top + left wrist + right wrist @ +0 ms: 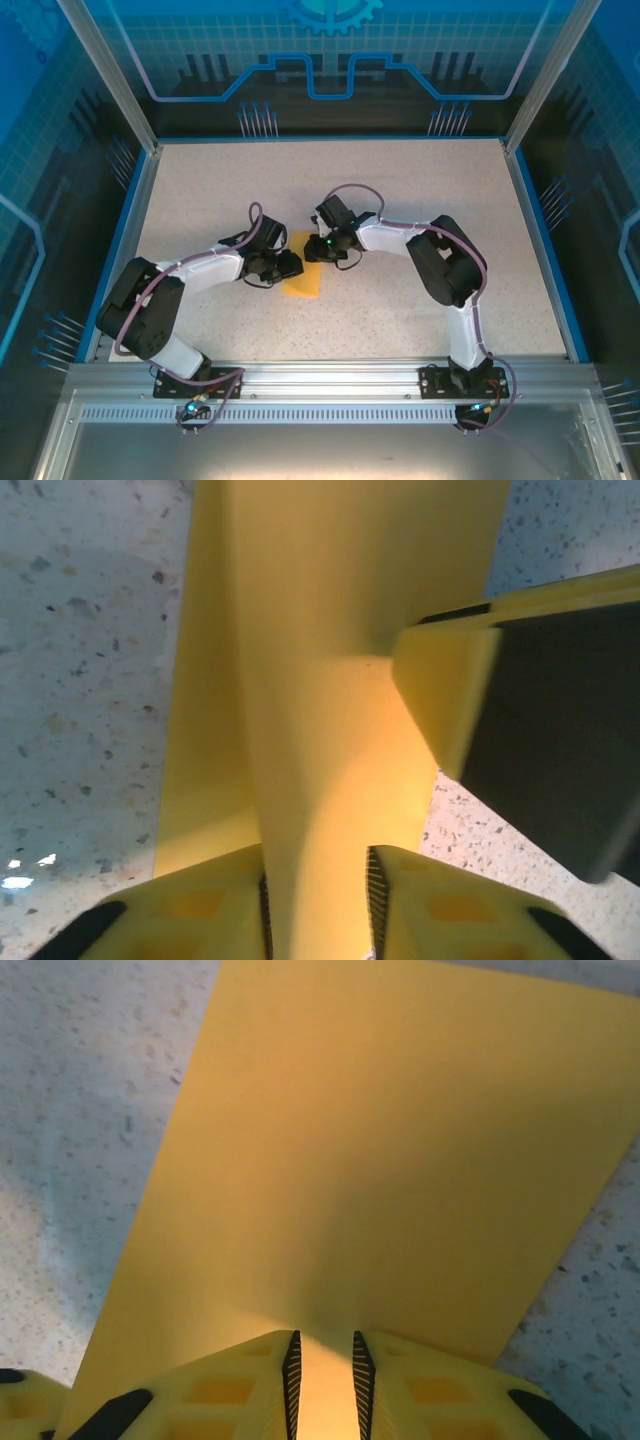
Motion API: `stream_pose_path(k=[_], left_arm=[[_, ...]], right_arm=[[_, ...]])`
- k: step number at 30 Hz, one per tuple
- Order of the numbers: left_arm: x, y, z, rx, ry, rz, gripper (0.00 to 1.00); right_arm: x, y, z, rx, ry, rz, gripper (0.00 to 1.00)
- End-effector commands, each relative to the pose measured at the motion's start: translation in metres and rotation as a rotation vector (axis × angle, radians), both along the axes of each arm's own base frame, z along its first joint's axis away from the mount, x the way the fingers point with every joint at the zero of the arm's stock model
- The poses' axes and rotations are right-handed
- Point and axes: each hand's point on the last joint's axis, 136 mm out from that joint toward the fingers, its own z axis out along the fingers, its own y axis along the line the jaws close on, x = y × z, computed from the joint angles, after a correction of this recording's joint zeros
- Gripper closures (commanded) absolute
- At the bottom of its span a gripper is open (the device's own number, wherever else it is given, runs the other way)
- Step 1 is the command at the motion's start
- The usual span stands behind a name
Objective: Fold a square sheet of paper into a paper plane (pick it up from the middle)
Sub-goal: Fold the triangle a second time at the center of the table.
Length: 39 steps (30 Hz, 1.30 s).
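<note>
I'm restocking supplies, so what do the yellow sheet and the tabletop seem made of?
The square sheet of paper looks like thin matte paper: it buckles into a soft ridge. The table seems hard speckled laminate or stone composite; small glints suggest slight gloss.

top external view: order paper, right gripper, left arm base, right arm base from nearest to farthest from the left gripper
1. paper, between jaws of the left gripper
2. right gripper, just to its right
3. left arm base, near left edge
4. right arm base, near right edge
</note>
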Motion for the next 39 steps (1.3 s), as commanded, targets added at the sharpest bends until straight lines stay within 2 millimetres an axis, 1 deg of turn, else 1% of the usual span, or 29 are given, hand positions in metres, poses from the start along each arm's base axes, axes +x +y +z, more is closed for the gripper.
stream_pose_path(k=[1, 4, 7, 10, 13, 17, 22, 26, 31, 34, 37, 39], left_arm=[[-0.006, -0.007, 0.015, -0.083, 0.014, -0.02, 0.62], [-0.012, -0.014, 0.023, -0.138, 0.023, -0.039, 0.61], [-0.013, -0.022, 0.031, -0.201, 0.023, -0.052, 0.62], [-0.009, -0.028, 0.039, -0.242, 0.01, -0.052, 0.62], [-0.001, -0.032, 0.042, -0.267, -0.012, -0.042, 0.61], [0.008, -0.034, 0.033, -0.271, -0.017, -0.025, 0.62], [0.014, -0.033, 0.023, -0.261, -0.027, -0.012, 0.63], [0.015, -0.031, 0.019, -0.249, -0.028, -0.009, 0.67], [0.013, -0.028, 0.012, -0.228, -0.018, -0.009, 0.74], [0.013, -0.027, 0.009, -0.222, -0.014, -0.007, 0.77], [0.013, -0.026, 0.008, -0.215, -0.013, -0.005, 0.8], [0.013, -0.027, 0.008, -0.215, -0.013, -0.007, 0.81]], right_arm=[[0.0, -0.008, -0.01, -0.039, 0.047, -0.034, 0.77], [0.0, -0.01, -0.013, -0.045, 0.058, -0.041, 0.77], [0.0, -0.012, -0.016, -0.051, 0.069, -0.051, 0.77], [0.0, -0.013, -0.017, -0.049, 0.08, -0.056, 0.77], [-0.001, -0.012, -0.017, -0.032, 0.089, -0.056, 0.77], [0.003, -0.01, -0.008, 0.015, 0.088, -0.064, 0.77], [0.01, -0.008, 0.016, 0.108, 0.07, -0.081, 0.76], [0.013, -0.009, 0.033, 0.16, 0.055, -0.084, 0.75], [0.014, -0.02, 0.053, 0.2, 0.021, -0.097, 0.68], [0.008, -0.031, 0.06, 0.183, 0.003, -0.097, 0.66], [-0.004, -0.042, 0.056, 0.137, 0.004, -0.072, 0.63], [-0.013, -0.045, 0.053, 0.129, 0.014, -0.045, 0.61]])
